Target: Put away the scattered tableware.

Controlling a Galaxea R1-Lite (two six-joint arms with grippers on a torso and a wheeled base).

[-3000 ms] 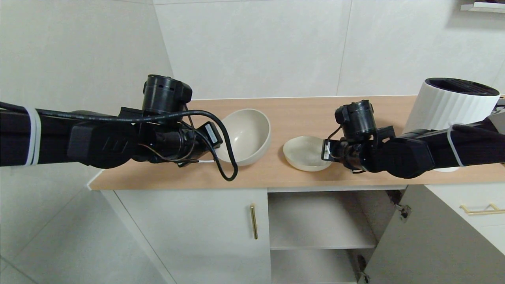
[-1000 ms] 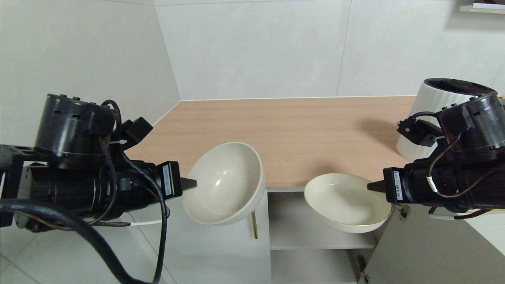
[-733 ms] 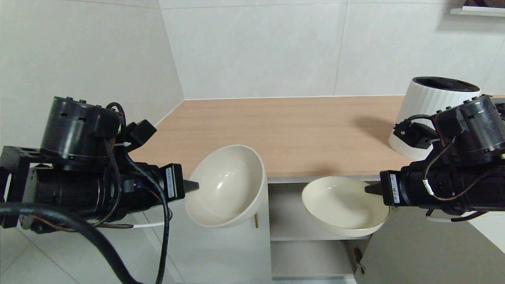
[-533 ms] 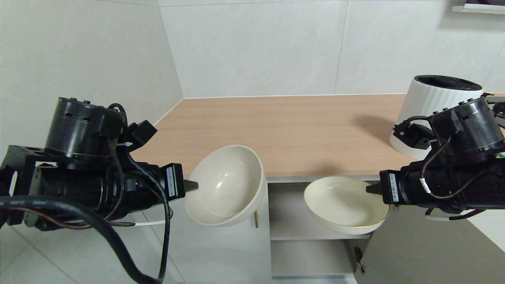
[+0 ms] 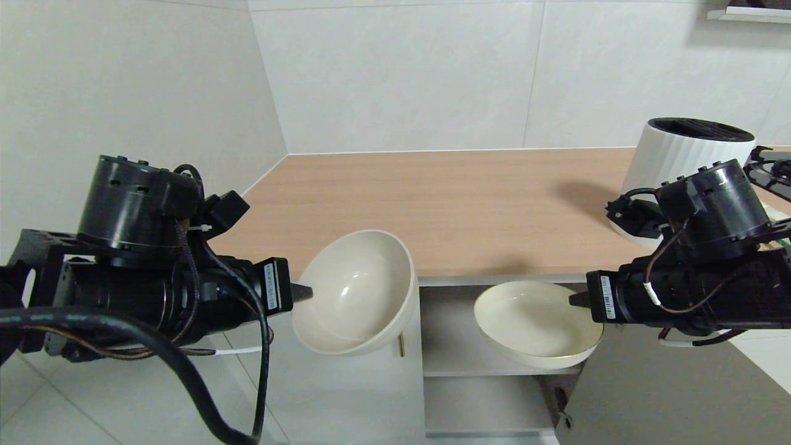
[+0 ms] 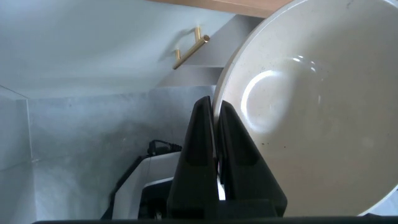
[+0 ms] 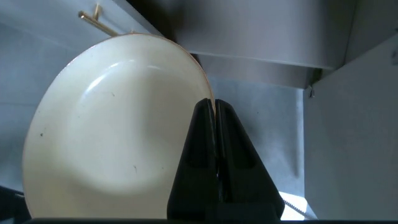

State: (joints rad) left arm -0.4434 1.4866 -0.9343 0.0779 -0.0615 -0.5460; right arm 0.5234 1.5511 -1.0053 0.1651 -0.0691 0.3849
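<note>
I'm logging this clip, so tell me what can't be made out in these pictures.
Head view: the base of the white ribbed container is hidden by the right arm.
Head view: the shallow dish covers part of the open cabinet; the bottom edge cuts its lower shelf.
Left wrist view: the deep bowl runs past the edge.

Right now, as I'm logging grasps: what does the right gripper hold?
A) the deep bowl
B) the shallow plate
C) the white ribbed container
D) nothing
B: the right gripper is shut on the rim of the shallow plate, in front of the open cupboard.
</note>
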